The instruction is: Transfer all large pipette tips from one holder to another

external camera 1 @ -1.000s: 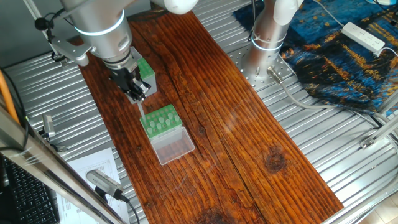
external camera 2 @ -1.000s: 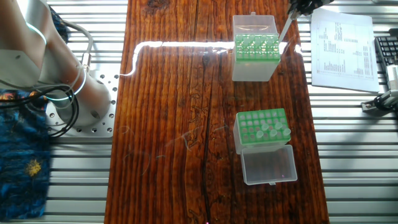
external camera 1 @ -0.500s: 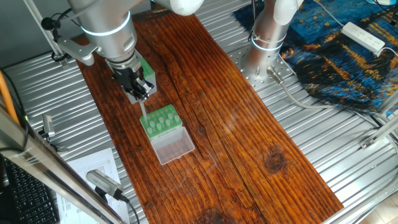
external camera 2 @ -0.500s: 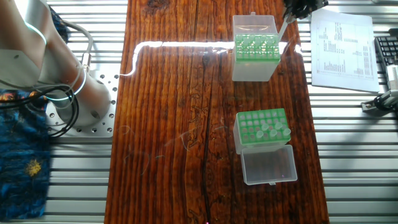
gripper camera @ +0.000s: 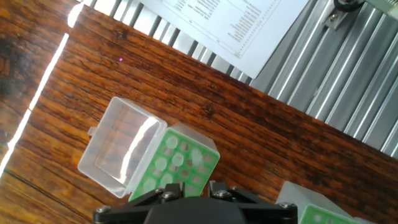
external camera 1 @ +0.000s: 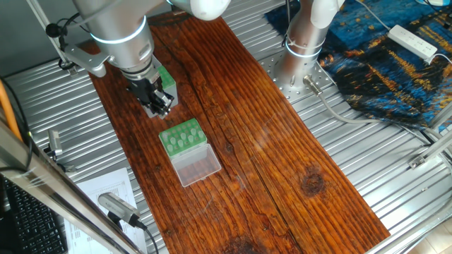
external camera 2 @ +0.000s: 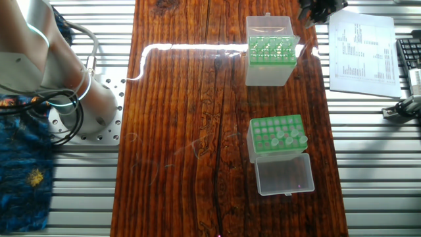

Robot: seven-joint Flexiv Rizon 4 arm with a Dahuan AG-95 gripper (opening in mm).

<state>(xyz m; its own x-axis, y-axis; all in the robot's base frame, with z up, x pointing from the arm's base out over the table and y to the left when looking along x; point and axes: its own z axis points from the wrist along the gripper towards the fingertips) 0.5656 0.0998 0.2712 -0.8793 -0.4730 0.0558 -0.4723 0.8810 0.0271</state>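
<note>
The gripper (external camera 1: 159,104) is still beside the tall box (external camera 2: 268,74), the tip beneath it gone from sight and its grip unreadable; with several tips (external camera 2: 287,136) standing in the low rack (external camera 2: 263,125), it should centre over a filled hole before descending.

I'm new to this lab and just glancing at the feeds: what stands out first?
Two green tip racks on the dark wooden board: the taller grey-sided box at one end, the low rack with its clear lid open further along. The gripper hangs above the tall box's side, by a printed sheet on the metal table.
</note>
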